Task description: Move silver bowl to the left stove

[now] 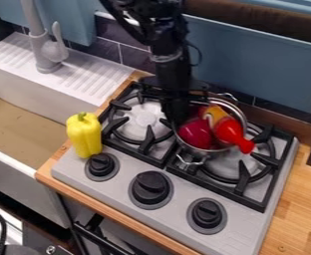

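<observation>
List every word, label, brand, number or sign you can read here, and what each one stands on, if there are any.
No text is readable in this view.
Yellow label on the red bottle in the silver bowl: any print is too small to read.
Three black stove knobs: no numbers or signs can be made out.

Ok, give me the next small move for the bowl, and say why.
Probably ease the bowl a little toward the left burner, keeping it level, once the grip seems sure. The gripper is at the bowl's left side, and the bowl sits mostly over the right burner. The red bottle pokes out over the rim, so a tilt might tip it out.
</observation>
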Action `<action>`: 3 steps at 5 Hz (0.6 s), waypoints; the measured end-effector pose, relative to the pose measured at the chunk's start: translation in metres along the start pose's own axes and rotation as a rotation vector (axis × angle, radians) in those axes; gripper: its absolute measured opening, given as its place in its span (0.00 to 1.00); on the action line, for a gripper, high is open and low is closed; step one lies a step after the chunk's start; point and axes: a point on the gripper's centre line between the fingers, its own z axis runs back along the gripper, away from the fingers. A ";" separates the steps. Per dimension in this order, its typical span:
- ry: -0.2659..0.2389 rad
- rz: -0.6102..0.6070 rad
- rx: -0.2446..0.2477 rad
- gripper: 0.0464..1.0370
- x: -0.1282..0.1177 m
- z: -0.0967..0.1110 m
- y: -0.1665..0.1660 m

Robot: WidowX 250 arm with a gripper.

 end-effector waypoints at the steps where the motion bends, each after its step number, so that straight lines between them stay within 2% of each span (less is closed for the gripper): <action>1: -0.020 0.041 0.008 0.01 0.004 0.005 0.022; 3: -0.082 0.050 0.024 0.01 0.019 0.019 0.054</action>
